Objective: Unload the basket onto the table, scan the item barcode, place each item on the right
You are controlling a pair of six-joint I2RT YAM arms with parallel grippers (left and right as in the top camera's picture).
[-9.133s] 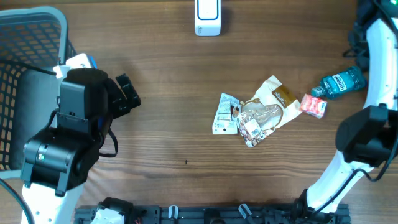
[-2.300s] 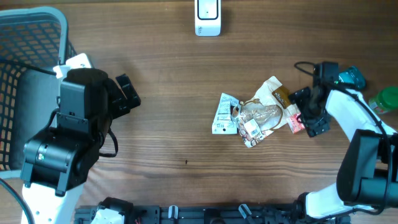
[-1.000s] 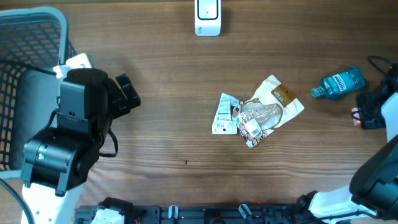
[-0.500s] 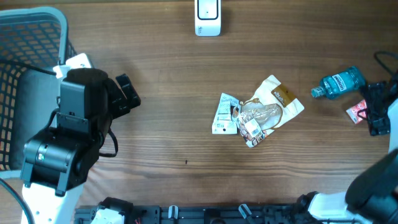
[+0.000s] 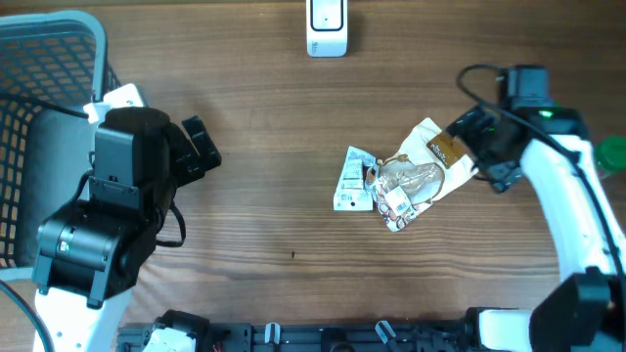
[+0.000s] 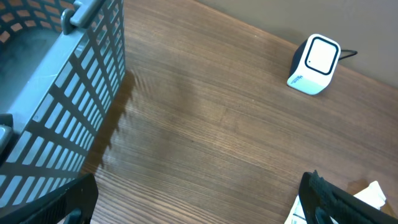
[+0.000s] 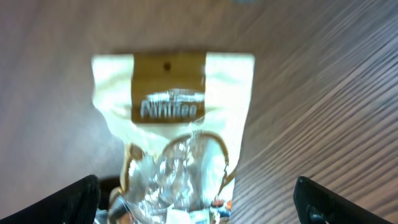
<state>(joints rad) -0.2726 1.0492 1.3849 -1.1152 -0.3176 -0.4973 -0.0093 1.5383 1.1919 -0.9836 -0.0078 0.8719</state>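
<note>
The task item, a cream pouch (image 5: 433, 150) with a brown printed band, lies on the brown wood-grain tabletop (image 5: 274, 225) right of centre. It forms the right end of a small cluster. Its lower left part is a clear crinkled plastic window (image 5: 403, 186) carrying a barcode label, and a white printed paper packet (image 5: 353, 180) lies just beside that on the left. The right pincer (image 5: 482, 152) stands over the right edge of the cream pouch, jaws spread wide and holding nothing. In the right wrist view, the cream pouch (image 7: 174, 93) sits centred between the two black fingers (image 7: 71, 199), brown band towards the top of the view. The fingers touch neither the pouch nor the tabletop. The white box-shaped barcode scanner (image 5: 326, 27) stands at the far edge of the tabletop, well apart from the cluster and up and to its left. The left pincer (image 6: 199, 205) is also spread wide and empty. It is positioned near the grey wire-mesh basket (image 5: 59, 29) at the left end of the tabletop, well apart from the pouch. The left wrist view shows the basket wall (image 6: 93, 74) on one side and the scanner (image 6: 314, 56) on the other. A green round object (image 5: 614, 152) is cut off at the right edge.
</note>
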